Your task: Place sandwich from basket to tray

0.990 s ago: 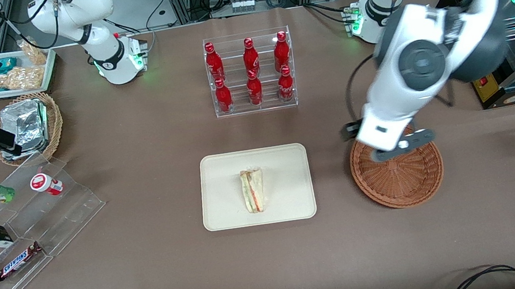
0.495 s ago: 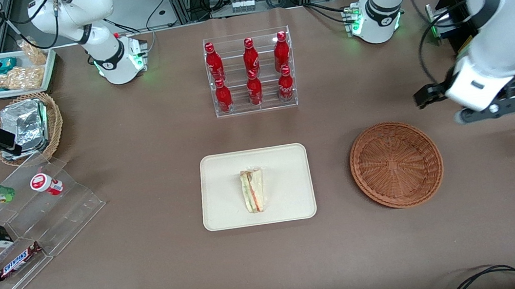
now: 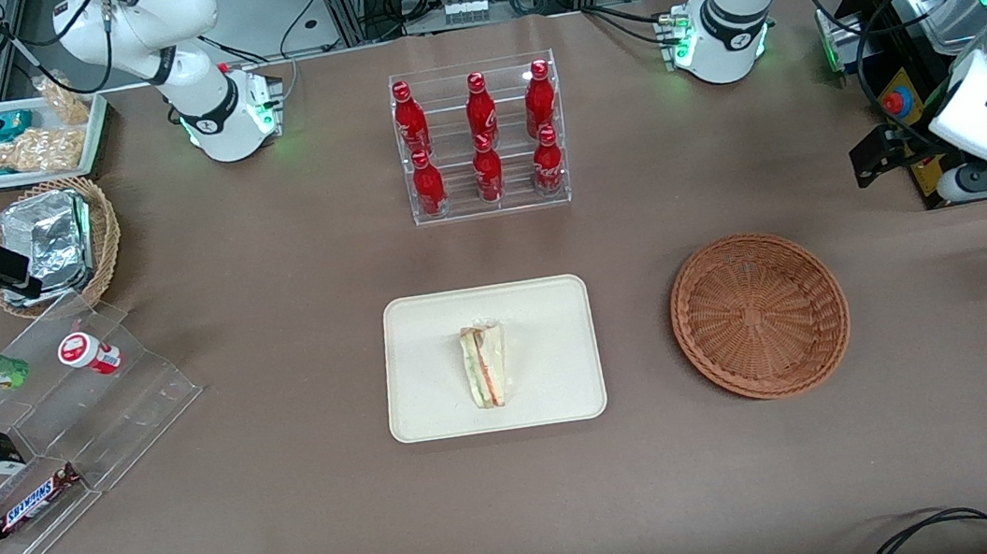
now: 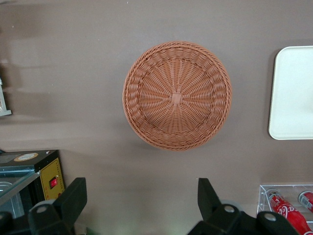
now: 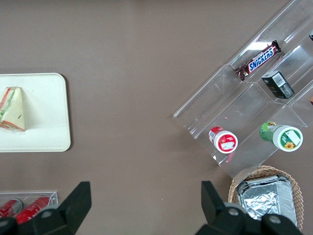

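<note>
Retreating high toward the working arm's table end, gripper spread and empty, wicker basket now bare below it, sandwich resting on tray well away — task looks done

The reddish-brown woven basket sits on the brown bench; the tray is cream; the hand has black fingers.

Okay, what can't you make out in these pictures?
Pincer, open above the table beside the basket: front view, wrist covers its finger gap.
Tray: left wrist view's edge cuts it; sandwich unseen there.
Bottles: labels too small, front view.
</note>
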